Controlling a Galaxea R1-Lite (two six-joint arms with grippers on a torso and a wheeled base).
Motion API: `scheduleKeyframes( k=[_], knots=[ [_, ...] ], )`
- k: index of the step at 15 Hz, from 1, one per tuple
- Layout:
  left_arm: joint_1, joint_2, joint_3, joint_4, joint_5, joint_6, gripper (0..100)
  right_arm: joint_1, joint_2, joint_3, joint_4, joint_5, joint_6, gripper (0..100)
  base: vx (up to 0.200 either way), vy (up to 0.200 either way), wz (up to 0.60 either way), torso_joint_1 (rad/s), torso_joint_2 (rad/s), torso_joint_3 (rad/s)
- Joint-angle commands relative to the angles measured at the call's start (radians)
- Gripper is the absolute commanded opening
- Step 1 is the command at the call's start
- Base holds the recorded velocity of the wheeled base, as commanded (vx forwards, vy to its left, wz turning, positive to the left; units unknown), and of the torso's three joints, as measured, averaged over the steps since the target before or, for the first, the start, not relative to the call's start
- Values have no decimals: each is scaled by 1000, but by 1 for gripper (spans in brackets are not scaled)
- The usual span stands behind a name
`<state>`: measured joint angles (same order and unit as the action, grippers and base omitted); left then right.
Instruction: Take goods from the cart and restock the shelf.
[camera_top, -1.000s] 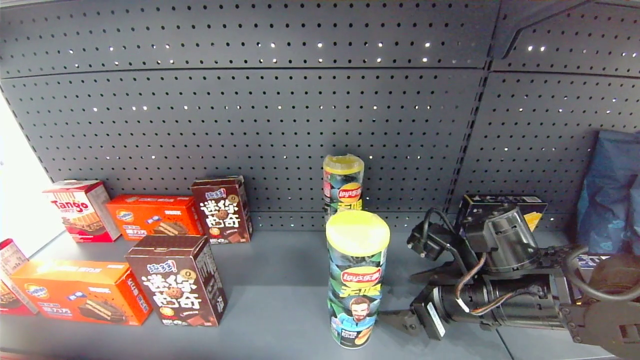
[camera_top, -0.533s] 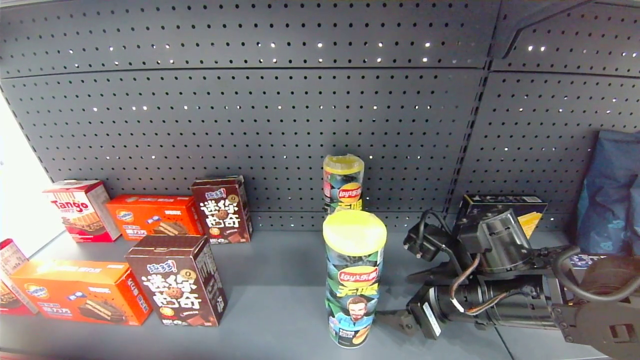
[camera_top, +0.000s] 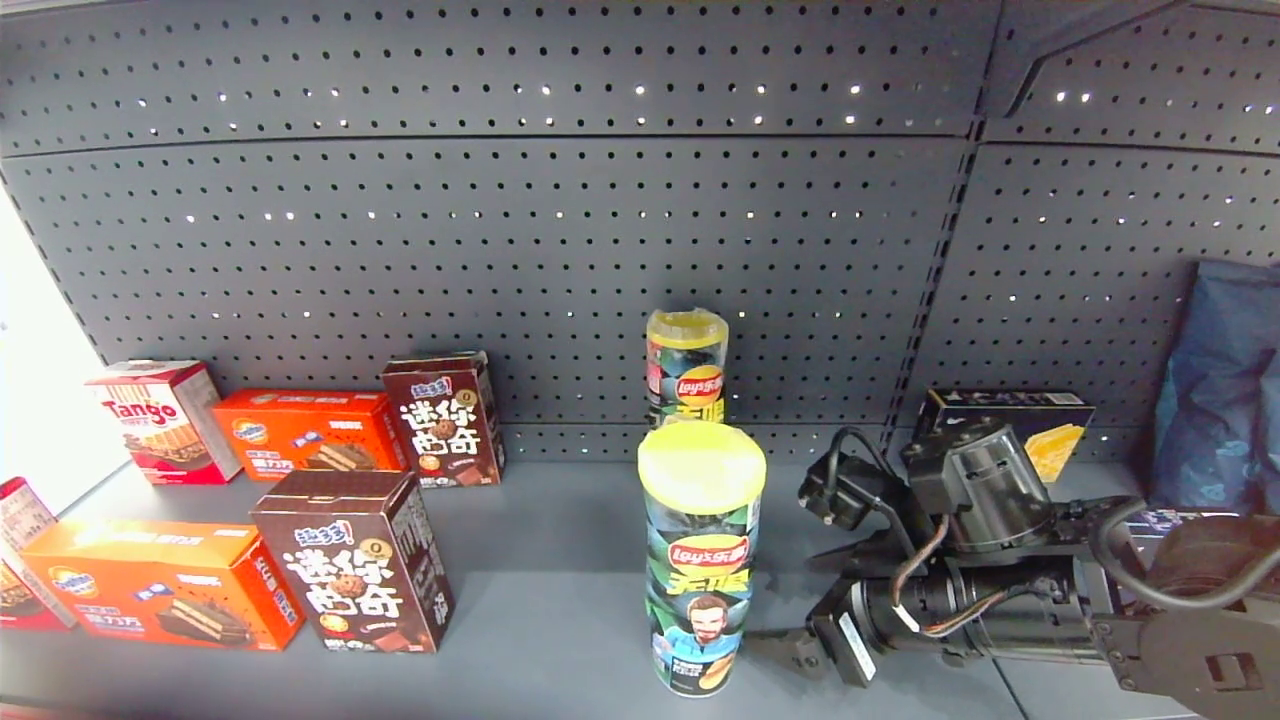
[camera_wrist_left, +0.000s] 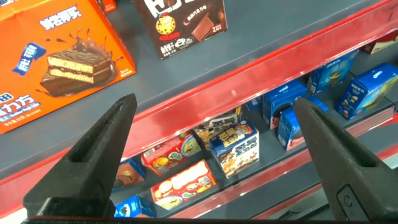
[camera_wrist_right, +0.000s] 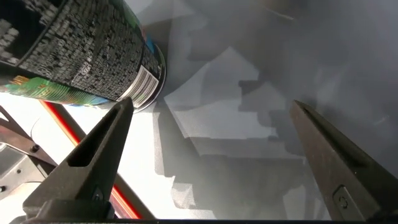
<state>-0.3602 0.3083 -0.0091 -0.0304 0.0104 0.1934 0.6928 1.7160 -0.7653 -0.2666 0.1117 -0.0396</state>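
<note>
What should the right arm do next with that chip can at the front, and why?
Probably draw the right gripper straight back, clear of the front chip can: its jaws are open, and the can stands upright on the shelf before the rear can.

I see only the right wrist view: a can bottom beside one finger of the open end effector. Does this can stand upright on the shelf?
Observer: Yes, the front chips can stands upright on the shelf, its yellow lid on top.
Operator: Is anything behind it?
Observer: A second chips can stands behind it, by the pegboard wall.
Operator: And the left end effector?
Observer: The left end effector is open, by the shelf's red front edge, near an orange box.
</note>
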Motion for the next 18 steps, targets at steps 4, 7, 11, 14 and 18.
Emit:
scheduleKeyframes(
  k=[4,7,11,14,18],
  knots=[
    [0,2,0,0,0,-2,100,2,13,-3,-8,0,0,100,0,0,0,0,0,0],
    [0,2,0,0,0,-2,100,-12,-12,-23,-20,-3,4,100,0,0,0,0,0,0],
    [-2,0,0,0,-1,-2,100,-110,-280,-46,-25,-9,44,100,0,0,0,0,0,0],
    [-2,3,0,0,-10,0,100,-266,-579,78,-22,-61,47,100,0,0,0,0,0,0],
    [-2,5,0,1,-9,0,100,-530,-969,389,-23,-66,49,100,0,0,0,0,0,0]
  ],
)
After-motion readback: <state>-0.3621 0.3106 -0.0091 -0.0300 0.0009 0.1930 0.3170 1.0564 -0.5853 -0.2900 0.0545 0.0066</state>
